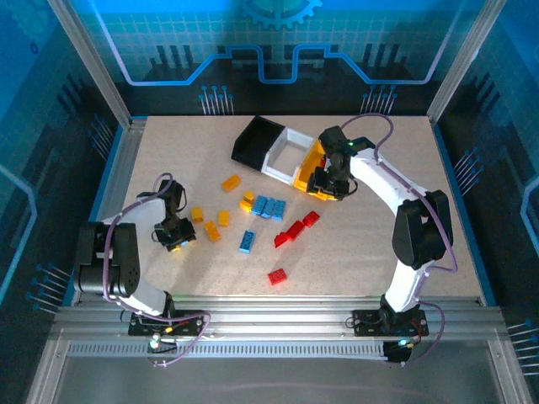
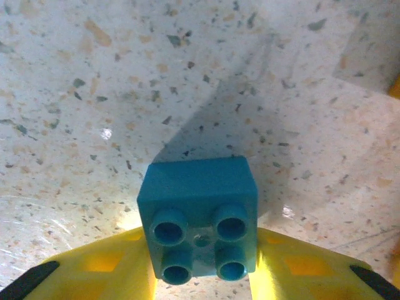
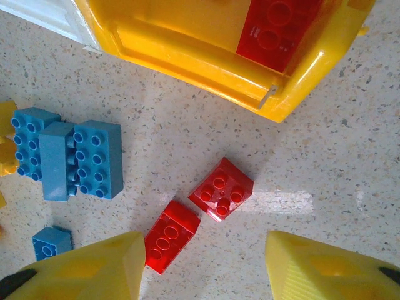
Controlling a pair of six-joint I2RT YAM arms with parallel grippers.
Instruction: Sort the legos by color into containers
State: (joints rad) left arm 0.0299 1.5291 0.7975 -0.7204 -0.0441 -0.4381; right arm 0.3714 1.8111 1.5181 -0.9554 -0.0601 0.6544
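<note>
My left gripper (image 1: pixel 175 239) is low over the table at the left, its yellow fingers (image 2: pixel 94 265) closing on a small blue four-stud lego (image 2: pixel 197 187). My right gripper (image 1: pixel 327 187) hangs open beside the yellow container (image 1: pixel 308 174), with nothing between its fingers (image 3: pixel 94 269). Two red legos (image 3: pixel 222 187) lie on the table below it. A red lego (image 3: pixel 275 28) lies inside the yellow container (image 3: pixel 187 59). The black container (image 1: pixel 255 140) adjoins the white container (image 1: pixel 285 153), which adjoins the yellow one. Orange legos (image 1: pixel 230 182), a blue cluster (image 1: pixel 268 206) and red legos (image 1: pixel 290 233) are scattered mid-table.
A single blue lego (image 1: pixel 247 241) and a single red one (image 1: pixel 276 276) lie nearer the front. Metal rails and blue walls enclose the table. In the right wrist view the blue cluster (image 3: pixel 81 159) lies left of the red pair.
</note>
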